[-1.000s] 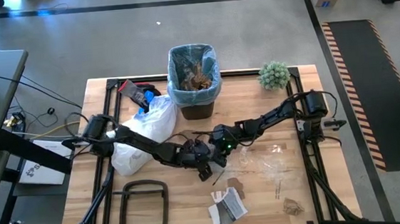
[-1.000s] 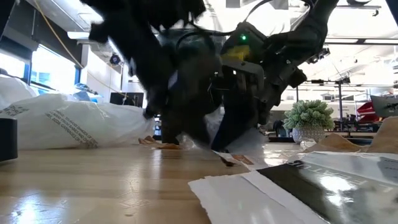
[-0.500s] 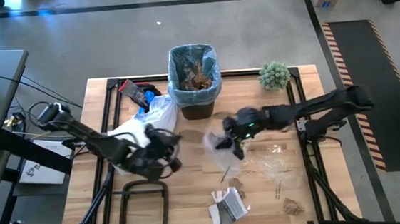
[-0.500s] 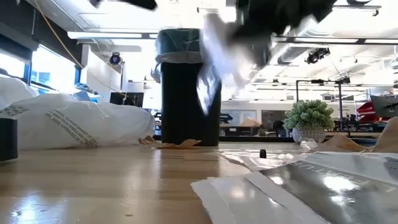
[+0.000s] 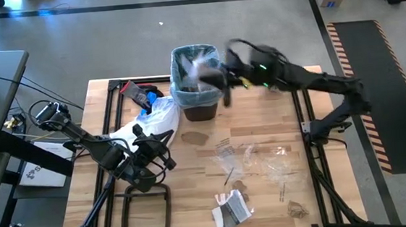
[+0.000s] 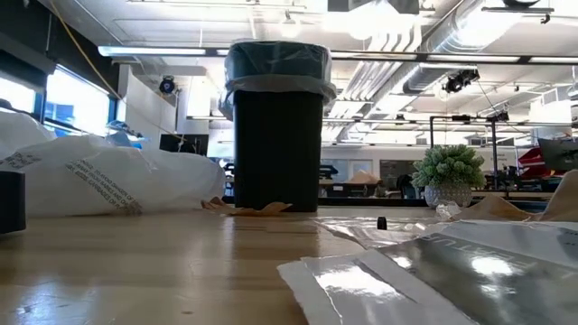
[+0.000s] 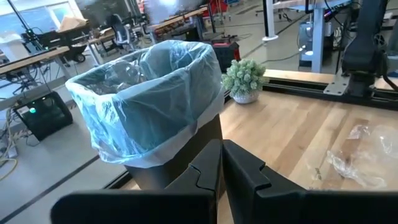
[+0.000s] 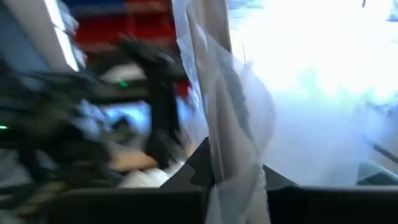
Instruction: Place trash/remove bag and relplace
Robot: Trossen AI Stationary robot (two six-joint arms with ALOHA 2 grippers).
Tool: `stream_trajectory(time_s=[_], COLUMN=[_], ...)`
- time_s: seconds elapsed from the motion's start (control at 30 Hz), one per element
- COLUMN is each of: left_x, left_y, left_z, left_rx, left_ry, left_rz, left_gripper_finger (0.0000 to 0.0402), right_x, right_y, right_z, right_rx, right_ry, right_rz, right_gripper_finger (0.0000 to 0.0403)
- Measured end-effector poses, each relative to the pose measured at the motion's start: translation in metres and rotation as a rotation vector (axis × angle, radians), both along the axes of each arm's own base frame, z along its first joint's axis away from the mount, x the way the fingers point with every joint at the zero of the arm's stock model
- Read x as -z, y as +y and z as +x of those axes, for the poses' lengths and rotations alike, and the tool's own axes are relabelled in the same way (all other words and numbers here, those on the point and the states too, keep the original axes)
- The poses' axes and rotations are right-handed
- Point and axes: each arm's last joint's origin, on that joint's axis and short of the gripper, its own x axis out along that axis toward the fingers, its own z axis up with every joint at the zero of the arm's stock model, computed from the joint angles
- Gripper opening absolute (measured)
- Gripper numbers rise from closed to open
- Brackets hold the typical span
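The right tool (image 5: 220,74) hangs at the rim of the bin (image 5: 198,85) at the table's (image 5: 303,192) far edge, clenched on a clear wrapper (image 8: 227,124) that dangles between its fingers. The film is light and limp. If the tool lets go while off-centre, the wrapper could drift outside the rim or cling to a finger instead of dropping.

The bag (image 7: 146,93) lines the bin: thin, light blue, crinkled, folded over the rim, with paper and plastic already inside. A low pass by the tool could snag that fold and pull the bag loose.

More trash lies near the table's front right: wrappers (image 5: 265,163), a brown scrap (image 5: 295,208) and a black-and-white packet (image 5: 231,209).

The left tool (image 5: 148,158) waits clenched and empty, near the table's left front, beside a whiter bag (image 5: 149,125).
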Motion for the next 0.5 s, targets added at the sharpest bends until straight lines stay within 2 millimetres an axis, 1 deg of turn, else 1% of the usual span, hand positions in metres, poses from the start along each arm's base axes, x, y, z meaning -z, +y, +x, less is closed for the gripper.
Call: stream_trajectory(time_s=[0.07,0.17,0.27,0.37,0.5], left_x=[0.000,0.000,0.000,0.000,0.001], left_y=[0.000,0.000,0.000,-0.001,-0.001], left_z=[0.000,0.000,0.000,0.001,0.001], left_rx=[0.000,0.000,0.005,0.015,0.027], left_ry=[-0.001,-0.004,-0.012,-0.014,-0.007], left_rz=[0.000,-0.004,-0.022,-0.046,-0.059], left_gripper_finger=[0.0000,0.0000,0.0000,0.0000,0.0000], right_x=[0.008,0.027,0.045,0.060,0.080], right_y=[-0.023,-0.056,-0.082,-0.096,-0.107], right_z=[0.017,0.040,0.051,0.054,0.058], right_rx=[0.051,0.114,0.156,0.186,0.247], right_ry=[0.092,0.215,0.364,0.511,0.650], right_rz=[0.008,0.029,0.061,0.109,0.120], right_gripper_finger=[0.0000,0.0000,0.0000,0.0000,0.0000])
